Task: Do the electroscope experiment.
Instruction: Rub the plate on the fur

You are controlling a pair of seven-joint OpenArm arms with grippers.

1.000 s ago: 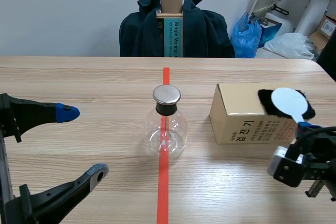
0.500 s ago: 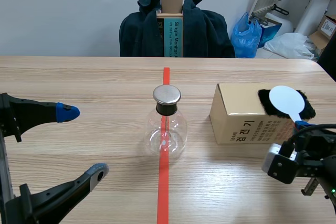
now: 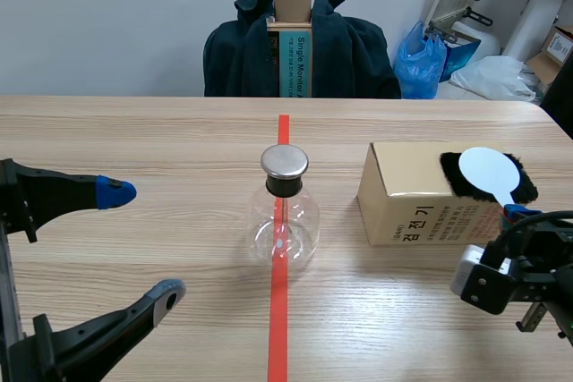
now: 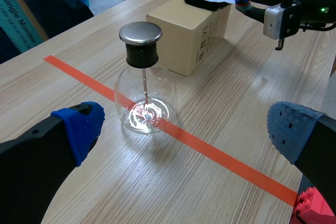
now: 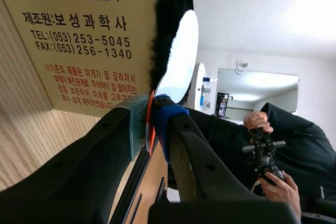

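**A:** What has shifted in the last second?

**B:** Only the right arm. Its wrist has rocked slightly sideways, low beside the cardboard box (image 3: 412,199), and the white disc paddle (image 3: 488,170) has slid a touch across the black fur (image 3: 450,176) on the box top. The left arm has not moved.

**A:** And the grippers?

**B:** The right gripper (image 5: 151,123) is clamped on the paddle's thin orange handle. The left gripper (image 3: 141,242) stands wide apart and empty, short of the electroscope (image 3: 285,212). That is a round glass flask with a metal cap, upright on the red tape line at mid-table, near the box.

**A:** Which step is this?

**B:** It looks like charging the disc on the fur. Next it would need lifting clear and carrying to the metal cap, without jolting the flask.

**A:** The setting?

**B:** A pale wood-grain table (image 3: 179,140). Behind it are a chair draped in a dark jacket (image 3: 349,51), a blue bag (image 3: 421,60) and a grey wall.
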